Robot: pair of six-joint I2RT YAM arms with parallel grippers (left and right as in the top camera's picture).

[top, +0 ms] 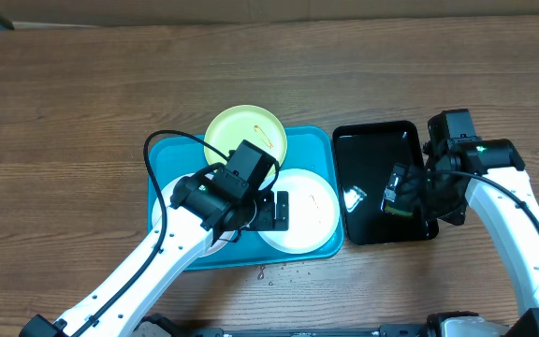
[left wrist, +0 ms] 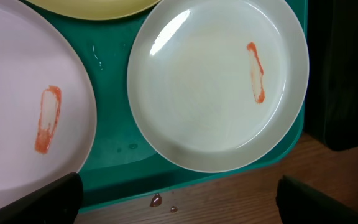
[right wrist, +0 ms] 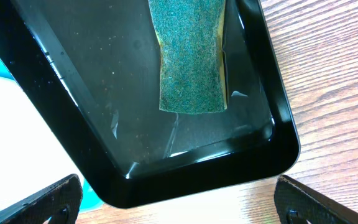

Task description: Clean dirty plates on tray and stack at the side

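Three plates (left wrist: 216,87) on the turquoise tray (top: 318,142), two white with orange-red smears, one yellow-green, left pincer (left wrist: 179,194) spread wide above them, right pincer (right wrist: 179,194) spread wide, holding nothing, over green sponge (right wrist: 190,62) in black tray (right wrist: 92,93)

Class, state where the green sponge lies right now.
In the right wrist view, the sponge lies inside the black tray, toward its right wall; that tray sits right of the turquoise tray.

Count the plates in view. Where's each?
3, all on the tray: the pale yellow-green plate overhanging its far edge, a smeared white plate on the right, and a second smeared white plate on the left, mostly under the left arm overhead. No others visible.
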